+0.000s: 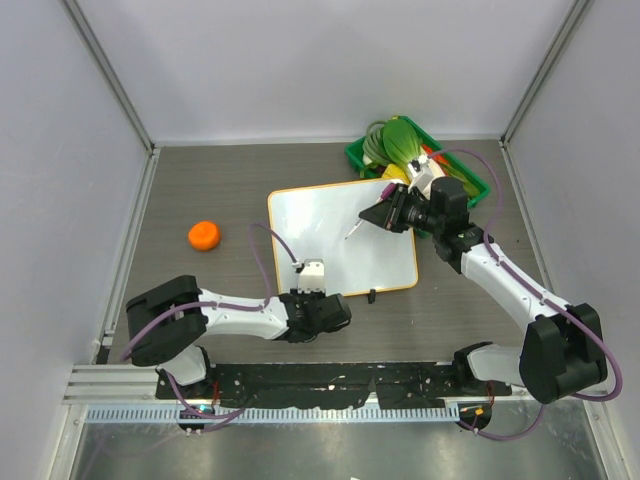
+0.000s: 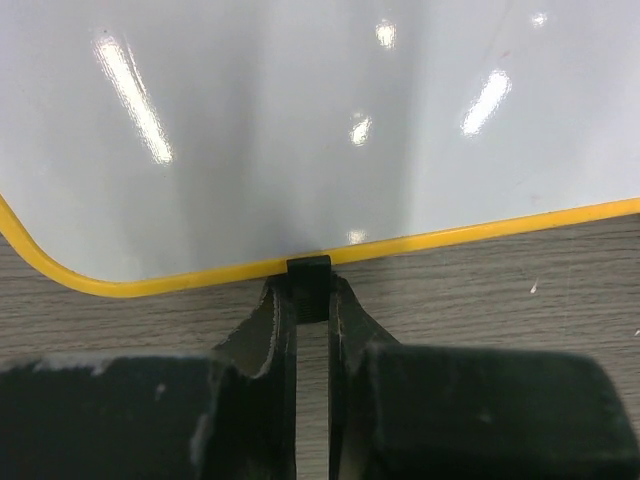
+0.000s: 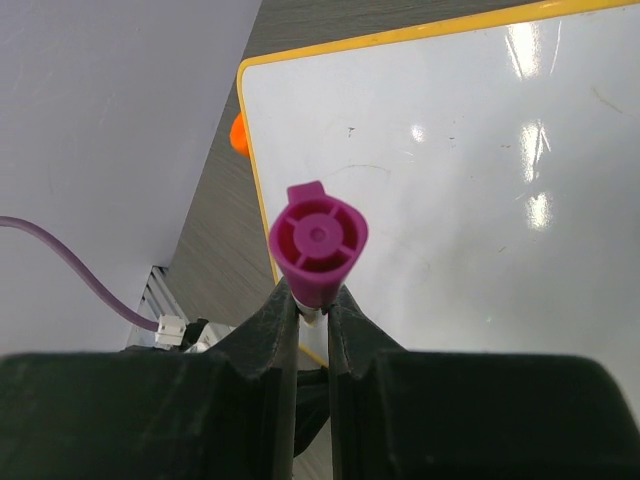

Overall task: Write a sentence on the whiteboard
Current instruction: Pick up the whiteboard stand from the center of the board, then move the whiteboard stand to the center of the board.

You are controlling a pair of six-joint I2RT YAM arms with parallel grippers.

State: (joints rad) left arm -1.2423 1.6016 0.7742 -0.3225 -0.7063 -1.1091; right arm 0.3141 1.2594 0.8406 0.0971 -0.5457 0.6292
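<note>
Our left gripper (image 2: 312, 300) is clenched on a small black clip (image 2: 309, 278) at the edge of the small white whiteboard with rounded corners and a thin yellow frame (image 2: 320, 130). The board spreads out just ahead of those jaws. Our right gripper (image 3: 313, 305) grasps a purple-ended marker pen (image 3: 318, 243), squeezed between its jaws, with the board's glossy face lying beyond them.

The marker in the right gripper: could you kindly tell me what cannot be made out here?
Marker tip: right wrist view, hidden behind its own purple end; top view, too small to show contact with the whiteboard.
Basket contents: top view, partly covered by the right arm.
Clip lower part: left wrist view, hidden between fingers of the left gripper.
</note>
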